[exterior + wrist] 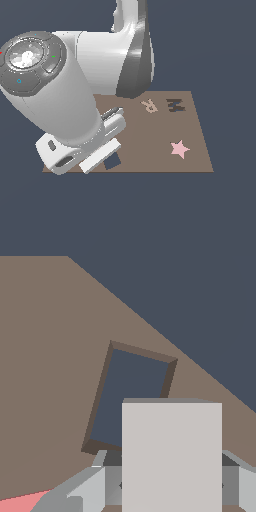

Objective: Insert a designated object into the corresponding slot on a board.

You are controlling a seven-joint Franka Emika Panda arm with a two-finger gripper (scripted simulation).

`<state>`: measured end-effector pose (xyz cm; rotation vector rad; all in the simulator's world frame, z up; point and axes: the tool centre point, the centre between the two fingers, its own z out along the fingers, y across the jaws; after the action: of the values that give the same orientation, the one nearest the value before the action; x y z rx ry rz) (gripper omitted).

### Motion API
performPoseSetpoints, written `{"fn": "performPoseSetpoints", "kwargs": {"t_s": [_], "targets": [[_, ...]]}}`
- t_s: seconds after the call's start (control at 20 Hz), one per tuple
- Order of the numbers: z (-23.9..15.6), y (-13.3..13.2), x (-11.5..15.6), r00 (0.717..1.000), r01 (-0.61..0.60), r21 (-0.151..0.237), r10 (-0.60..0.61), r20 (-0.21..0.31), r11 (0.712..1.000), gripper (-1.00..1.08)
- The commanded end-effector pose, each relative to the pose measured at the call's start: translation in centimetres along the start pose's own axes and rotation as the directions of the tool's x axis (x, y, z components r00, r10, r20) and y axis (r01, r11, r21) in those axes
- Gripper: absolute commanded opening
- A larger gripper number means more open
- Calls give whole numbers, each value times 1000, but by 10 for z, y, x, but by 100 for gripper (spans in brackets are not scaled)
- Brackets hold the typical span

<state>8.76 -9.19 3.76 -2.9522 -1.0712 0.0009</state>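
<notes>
Grey tile (pixel 171 456), clamped in the pincer (pixel 171 483), overlaps the slot's (pixel 130 398) edge.

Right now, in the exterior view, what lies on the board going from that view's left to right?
Gripper over the dark slot → letter R → letter M and pink star, both near the right end of the board.

Brown board (pixel 197 150) lies flat on a plain dark blue-grey ground (pixel 125 220). Board surface bears tan letter R (pixel 149 105), dark letter M (pixel 175 105), pink star (pixel 180 148), and tilted dark rectangular slot (pixel 131 398) near one edge.
</notes>
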Motion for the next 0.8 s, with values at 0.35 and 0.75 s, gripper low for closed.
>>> {"fn": "performPoseSetpoints", "kwargs": {"t_s": [0.35,0.75], "targets": [[-2,-15,22,982,-186,-1,186,-1,982,-100],[-3,-20,32,967,-256,-1,256,-1,967,-100]]}}
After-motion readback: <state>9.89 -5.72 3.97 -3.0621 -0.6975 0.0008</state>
